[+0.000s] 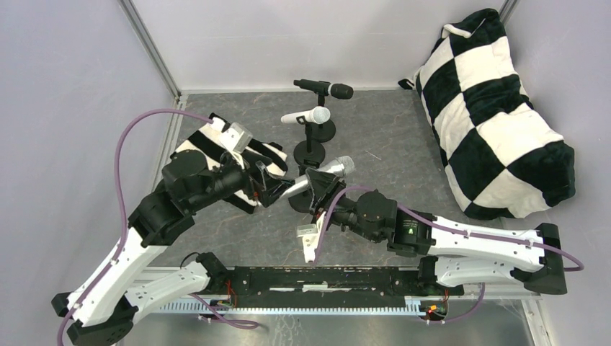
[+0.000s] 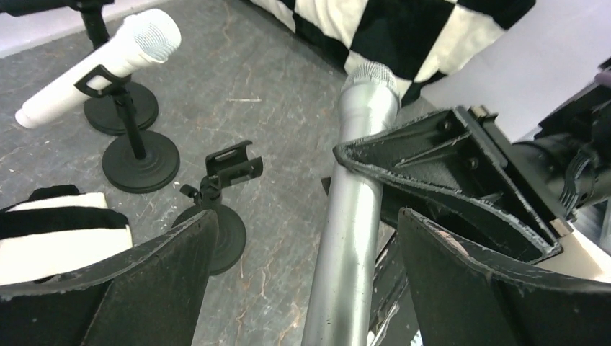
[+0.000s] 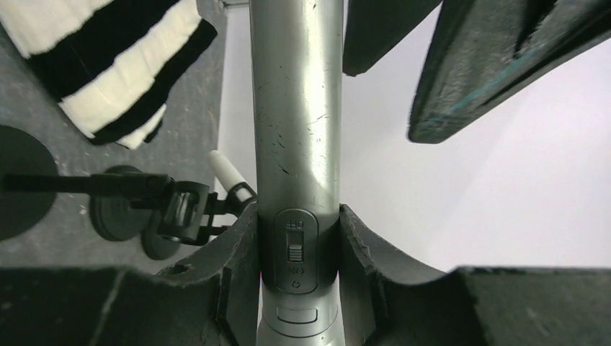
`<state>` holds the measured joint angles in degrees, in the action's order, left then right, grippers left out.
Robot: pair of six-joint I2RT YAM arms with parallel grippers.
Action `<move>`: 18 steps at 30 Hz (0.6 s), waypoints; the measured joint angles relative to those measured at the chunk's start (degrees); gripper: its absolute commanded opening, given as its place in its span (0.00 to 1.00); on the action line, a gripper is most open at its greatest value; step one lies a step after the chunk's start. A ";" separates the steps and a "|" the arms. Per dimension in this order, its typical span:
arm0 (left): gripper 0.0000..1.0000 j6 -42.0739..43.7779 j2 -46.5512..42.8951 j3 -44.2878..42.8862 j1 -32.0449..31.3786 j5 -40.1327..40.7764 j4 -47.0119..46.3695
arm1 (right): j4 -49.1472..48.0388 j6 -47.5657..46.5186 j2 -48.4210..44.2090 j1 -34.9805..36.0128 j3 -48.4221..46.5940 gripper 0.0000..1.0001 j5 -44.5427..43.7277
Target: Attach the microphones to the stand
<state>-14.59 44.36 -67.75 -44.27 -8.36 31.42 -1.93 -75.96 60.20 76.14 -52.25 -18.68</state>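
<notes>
Already two of three are done: the black microphone (image 1: 324, 88) and the white microphone (image 1: 306, 116) sit clipped on their stands (image 1: 320, 132) at 12 o'clock on the worktop (image 1: 403, 144). Only the silver microphone (image 1: 324, 173) is left. The right claw (image 3: 297, 238) is clamped on its body by the switch. The left claw (image 2: 306, 216) gapes wide around its tail end, gripping nothing. The empty stand (image 2: 229, 164) waits at its 7 o'clock.
</notes>
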 measured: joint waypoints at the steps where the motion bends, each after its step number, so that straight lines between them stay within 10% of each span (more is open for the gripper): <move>1: 0.98 0.61 0.48 0.00 0.00 -0.83 0.59 | -0.52 -1.88 -0.46 0.00 0.74 0.00 -0.02; 18: 0.80 5.62 5.42 -0.02 0.00 -9.16 4.76 | -4.92 -17.03 -2.19 0.09 3.43 0.06 0.74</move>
<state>-8.97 49.78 -67.77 -44.27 -17.52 36.18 -6.85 -92.99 58.02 76.23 -48.82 -17.93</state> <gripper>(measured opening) 0.816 0.416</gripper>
